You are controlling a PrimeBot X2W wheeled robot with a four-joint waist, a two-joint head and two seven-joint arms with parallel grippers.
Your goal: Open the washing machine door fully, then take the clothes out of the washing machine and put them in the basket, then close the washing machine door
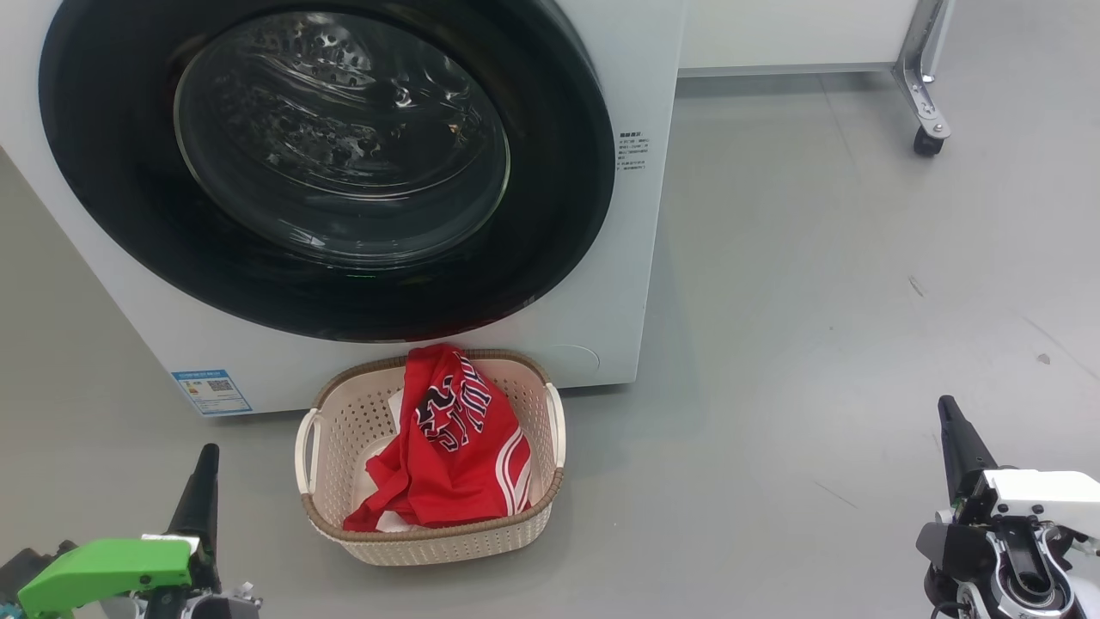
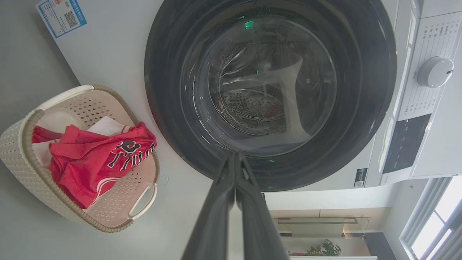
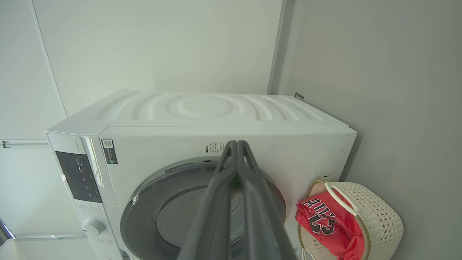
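The white washing machine point(image 1: 601, 284) stands ahead with its black-rimmed door point(image 1: 550, 223) shut flat against the front. Through the glass I see the steel drum point(image 2: 252, 104). The red clothes point(image 1: 451, 443) with black-and-white lettering lie in the cream basket point(image 1: 344, 430) on the floor just below the door. My left gripper point(image 1: 206, 460) is shut and empty, low at the left of the basket. My right gripper point(image 1: 948, 411) is shut and empty, far off at the right. The wrist views show each pair of fingers point(image 2: 234, 169) point(image 3: 236, 159) pressed together, pointing at the machine.
Grey floor point(image 1: 816, 344) spreads open to the right of the machine. A metal leg on a castor point(image 1: 926, 137) stands at the back right. The control panel and dial point(image 2: 435, 71) sit beside the door. A blue sticker point(image 1: 210, 391) marks the machine's lower corner.
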